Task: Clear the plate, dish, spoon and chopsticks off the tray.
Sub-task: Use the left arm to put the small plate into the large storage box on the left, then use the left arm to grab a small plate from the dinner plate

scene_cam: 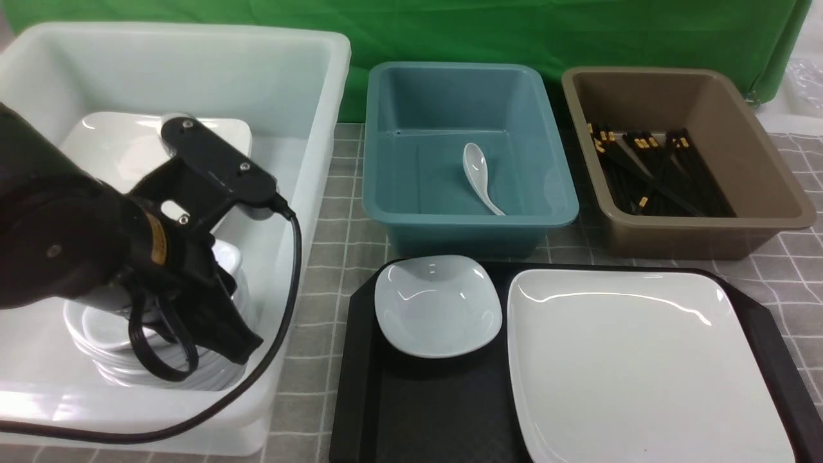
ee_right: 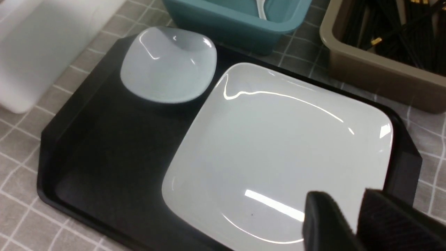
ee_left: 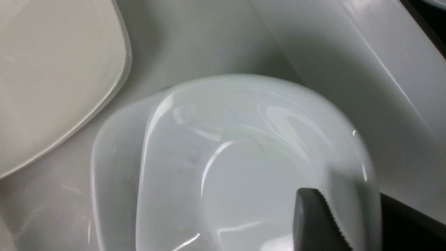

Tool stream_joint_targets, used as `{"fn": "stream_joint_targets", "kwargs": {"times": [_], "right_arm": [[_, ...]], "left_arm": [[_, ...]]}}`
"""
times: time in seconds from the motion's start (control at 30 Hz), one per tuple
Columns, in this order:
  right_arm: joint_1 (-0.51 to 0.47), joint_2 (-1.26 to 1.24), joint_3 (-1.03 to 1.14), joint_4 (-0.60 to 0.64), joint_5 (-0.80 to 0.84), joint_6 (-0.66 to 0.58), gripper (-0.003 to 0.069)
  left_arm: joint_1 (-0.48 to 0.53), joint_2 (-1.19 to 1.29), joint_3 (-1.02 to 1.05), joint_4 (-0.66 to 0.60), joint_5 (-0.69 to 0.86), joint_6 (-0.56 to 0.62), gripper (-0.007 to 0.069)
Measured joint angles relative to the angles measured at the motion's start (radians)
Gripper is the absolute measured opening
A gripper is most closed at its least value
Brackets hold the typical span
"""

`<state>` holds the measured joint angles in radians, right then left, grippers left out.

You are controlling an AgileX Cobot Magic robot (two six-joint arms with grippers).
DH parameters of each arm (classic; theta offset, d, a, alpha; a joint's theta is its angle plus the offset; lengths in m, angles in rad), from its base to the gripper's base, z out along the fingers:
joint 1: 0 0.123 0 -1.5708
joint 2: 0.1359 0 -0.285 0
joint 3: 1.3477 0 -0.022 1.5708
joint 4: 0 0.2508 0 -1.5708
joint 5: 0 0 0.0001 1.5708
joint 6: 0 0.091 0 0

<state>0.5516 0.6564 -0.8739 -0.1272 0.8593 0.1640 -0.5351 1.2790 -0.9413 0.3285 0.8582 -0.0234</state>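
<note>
Front view: the tray (scene_cam: 360,360) lies on the desk (scene_cam: 334,212). It carries the plate (scene_cam: 643,360) on its right half and the dish (scene_cam: 437,305) at its far left corner, the two just beside each other. The spoon (scene_cam: 479,173) lies in the teal bin (scene_cam: 386,161), and the chopsticks (scene_cam: 656,173) lie in the brown bin (scene_cam: 759,161). The left arm reaches into the white tub (scene_cam: 321,96).

Left wrist view: the left tool (ee_left: 348,195) straddles the rim of a stacked dish (ee_left: 244,167) with a narrow gap. I cannot tell whether it pinches.

Right wrist view: the right tool (ee_right: 350,205) sits over the plate's near edge with a narrow gap, holding nothing.
</note>
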Motion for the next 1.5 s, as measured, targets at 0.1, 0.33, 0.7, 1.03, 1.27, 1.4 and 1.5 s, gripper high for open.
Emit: {"fn": "stream_joint_targets", "kwargs": {"times": [0.1, 0.33, 0.7, 1.03, 1.27, 1.4, 1.5], "right_arm": [[0.000, 0.000, 0.000, 0.001, 0.000, -0.004, 0.0196], [0.000, 0.000, 0.000, 0.002, 0.014, -0.016, 0.0196], [0.000, 0.000, 0.000, 0.036, 0.043, -0.024, 0.0197], [0.000, 0.000, 0.000, 0.039, 0.091, -0.038, 0.0198], [0.000, 0.000, 0.000, 0.039, 0.153, -0.052, 0.0206], [0.000, 0.000, 0.000, 0.039, 0.198, -0.053, 0.0213], [0.000, 0.000, 0.000, 0.040, 0.224, -0.053, 0.0215]], "left_arm": [[0.003, 0.000, 0.000, 0.037, -0.010, -0.013, 0.0337], [0.005, 0.001, -0.104, 0.107, 0.023, -0.095, 0.0580], [0.005, 0.001, -0.227, -0.012, 0.004, -0.035, 0.0383], [-0.163, 0.072, -0.230, -0.303, -0.010, 0.201, 0.0016], [-0.312, 0.331, -0.266, -0.311, -0.068, 0.207, 0.0161], [-0.317, 0.476, -0.338, -0.274, -0.091, 0.208, 0.0323], [-0.317, 0.580, -0.388, -0.175, -0.129, 0.208, 0.0426]]}}
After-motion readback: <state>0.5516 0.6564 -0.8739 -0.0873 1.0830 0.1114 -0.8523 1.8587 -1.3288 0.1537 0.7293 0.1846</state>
